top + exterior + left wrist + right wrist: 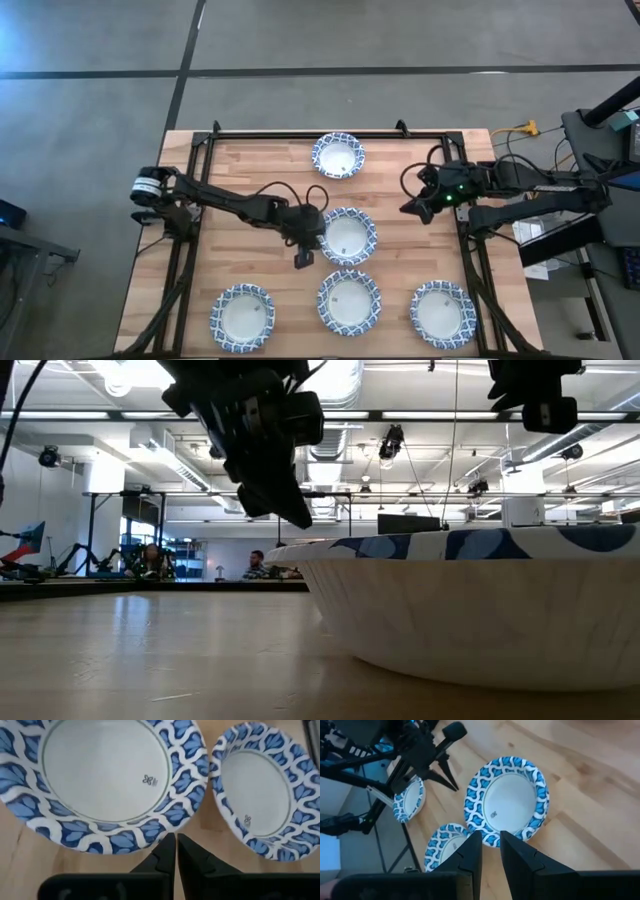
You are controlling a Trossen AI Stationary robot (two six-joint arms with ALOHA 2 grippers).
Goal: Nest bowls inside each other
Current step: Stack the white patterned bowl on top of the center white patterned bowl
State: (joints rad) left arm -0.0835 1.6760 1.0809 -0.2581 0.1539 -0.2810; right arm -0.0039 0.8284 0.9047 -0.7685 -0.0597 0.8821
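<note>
Five bowls are seen on the bench: white inside, blue-and-white lattice rim, each lying apart, none nested. One bowl sits by the far edge, one bowl at centre, three along the near edge: left, middle, right. A small printed mark is seen inside the centre bowl; unreadable. Bare wood is left between all bowls. The left gripper is held just beside the centre bowl's near-left rim, fingers nearly closed, nothing held. The right gripper is held over bare wood between the centre bowl and the right edge, fingers narrowly parted, nothing held.
</note>
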